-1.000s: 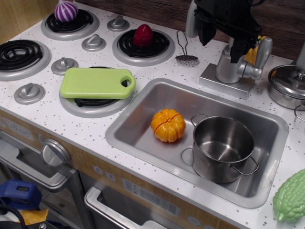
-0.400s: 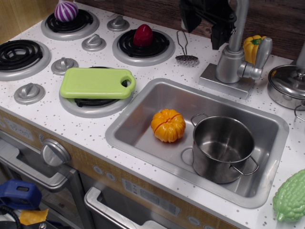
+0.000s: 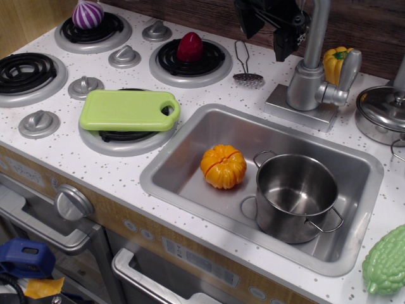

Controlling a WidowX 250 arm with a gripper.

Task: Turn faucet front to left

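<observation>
No readable writing shows anywhere. The faucet [image 3: 308, 79] stands on its square base plate just behind the sink [image 3: 190, 136], at the back rim. Its smooth silver-grey neck rises upright out of the top of the view, so where the spout points cannot be told; the lever handle sticks out to the right. The black gripper [image 3: 272, 22] hangs just left of the neck, and it is open. Inside the sink sit a ribbed orange pumpkin [image 3: 223, 166] and a shiny steel pot [image 3: 296, 197].
</observation>
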